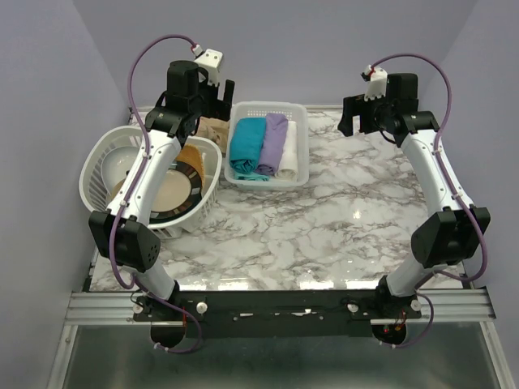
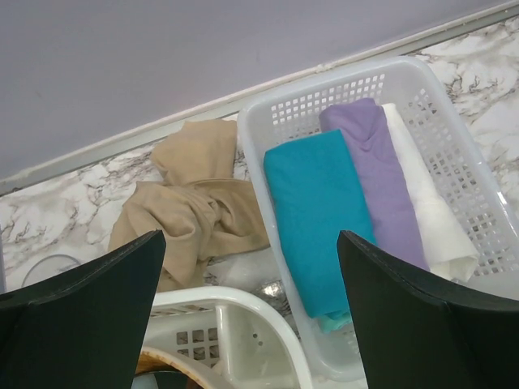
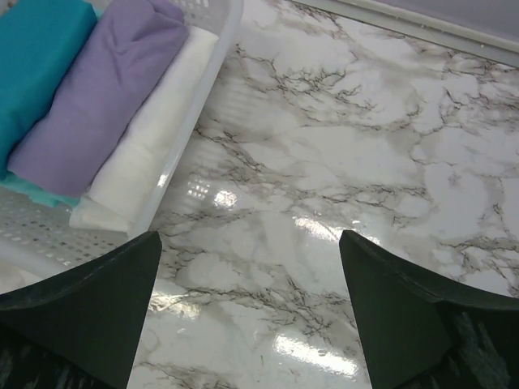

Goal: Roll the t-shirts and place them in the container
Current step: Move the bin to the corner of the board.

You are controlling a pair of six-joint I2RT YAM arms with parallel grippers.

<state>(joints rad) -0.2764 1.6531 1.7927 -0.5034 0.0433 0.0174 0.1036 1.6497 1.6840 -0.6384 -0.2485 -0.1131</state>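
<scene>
Top view, arms: left gripper (image 1: 220, 101) and right gripper (image 1: 355, 121) hang spread wide and empty, either side of the rectangular basket (image 1: 268, 105).
Top view, clutter: round basket (image 1: 97, 162) holding a plate (image 1: 174, 194), left of the rectangular basket.
Left wrist, shirts: teal roll (image 2: 320, 203), lilac roll (image 2: 377, 170) and white roll (image 2: 426, 203) inside it; beige t-shirt (image 2: 195, 211) crumpled just left.
Left wrist, step: probably pinch the beige t-shirt, drag it clear of both baskets, flatten it before rolling.
Right wrist: bare marble tabletop (image 3: 365, 146) right of the basket.
</scene>
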